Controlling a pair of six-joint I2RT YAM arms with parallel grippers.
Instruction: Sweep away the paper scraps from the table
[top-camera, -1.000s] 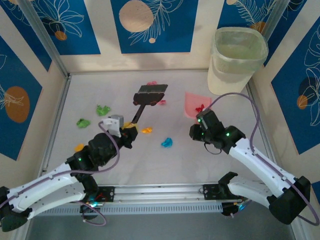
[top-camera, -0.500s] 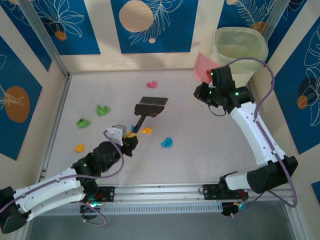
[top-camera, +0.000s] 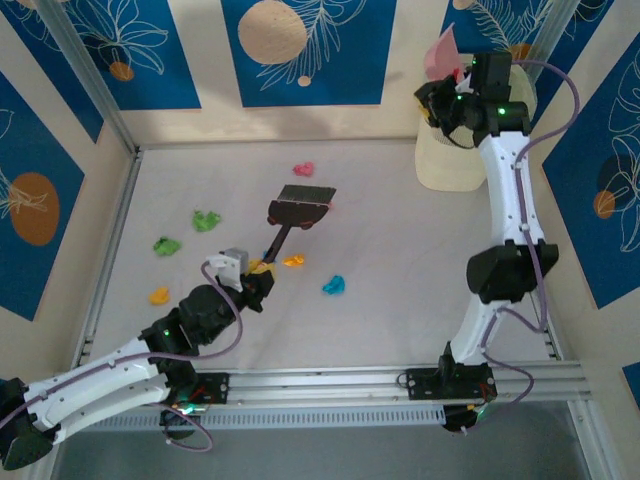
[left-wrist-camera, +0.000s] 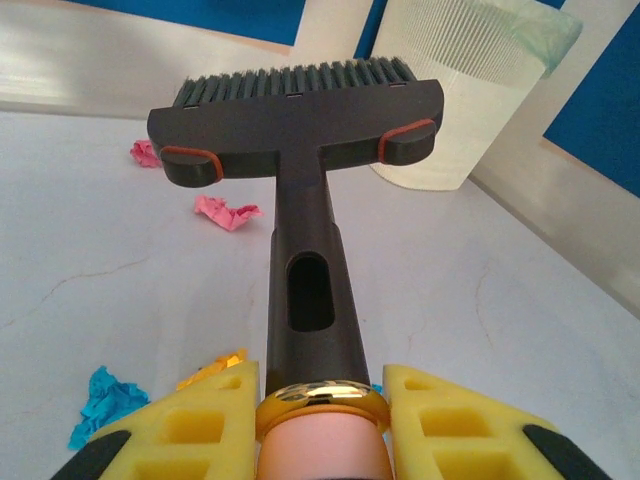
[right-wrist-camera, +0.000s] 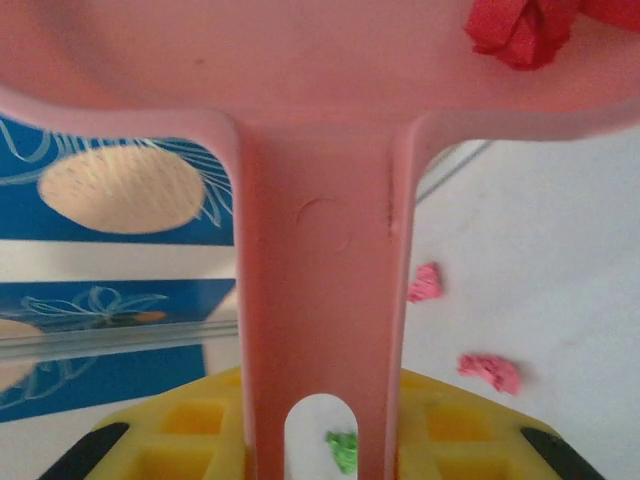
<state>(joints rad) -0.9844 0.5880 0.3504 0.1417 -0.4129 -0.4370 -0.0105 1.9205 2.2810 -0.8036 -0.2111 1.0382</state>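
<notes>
Across the centre and left of the top view, the paper scraps (top-camera: 333, 286) lay on the worktop (top-camera: 420, 270). They looked featherlight and crumpled, and wanted herding with bristles, not pinching. Your left claw (left-wrist-camera: 320, 400) was clamped on the brush (left-wrist-camera: 300, 110) handle, your right claw (right-wrist-camera: 320, 425) on the dustpan (right-wrist-camera: 320, 250), raised by the waste bin (top-camera: 445, 165).

Eight scraps (top-camera: 333, 286); one brush (top-camera: 301, 207), dustpan (right-wrist-camera: 320, 250), bin (top-camera: 450, 165)

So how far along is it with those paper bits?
Partway. Done: one red scrap sits in the pink dustpan. In hand: the right gripper holds it up by the waste bin; the left gripper holds the brush. Left: several paper scraps on the table.
</notes>
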